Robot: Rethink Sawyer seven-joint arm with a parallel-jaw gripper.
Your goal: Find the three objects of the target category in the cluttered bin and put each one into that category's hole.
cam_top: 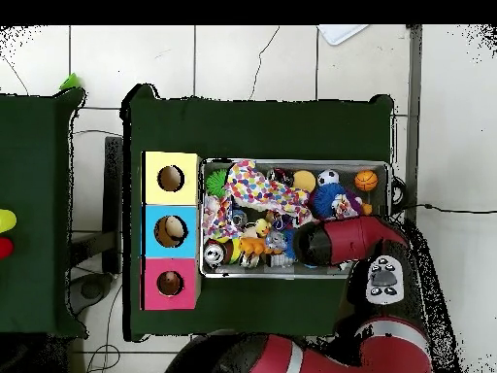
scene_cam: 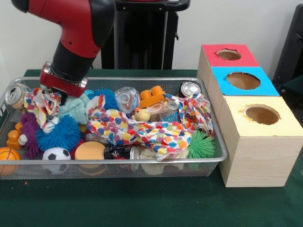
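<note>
The gripper (scene_cam: 59, 97) is down among the clutter at the left far part of the bin (scene_cam: 113, 171), hidden under the red arm's wrist, so I cannot tell how far it is open or whether it holds anything. Nearest to the camera, along the front wall of the mesh bin, lie a small basketball (scene_cam: 8, 155), a soccer ball (scene_cam: 56, 154), an orange disc (scene_cam: 90, 151) and a green spiky ball (scene_cam: 201, 144). Behind these, a cloth with colourful hearts (scene_cam: 137, 130) spreads over the middle, and a blue spiky ball (scene_cam: 58, 133) sits just below the gripper. On the cloth's far edge rests a yellow duckling (scene_cam: 141, 115) with an orange beak, near a clear jar (scene_cam: 127, 99) and orange plastic bricks (scene_cam: 151, 97). It is not the only plush toy I can see; other ones may be buried. To the right of the bin stand three wooden boxes on the green tabletop (scene_cam: 142, 203), and the red-surround hole (scene_cam: 228, 55) is in the farthest one, well apart from the gripper. I judge that the search step is in hand, with no toy yet carried. The next move probably calls for shifting left.
</note>
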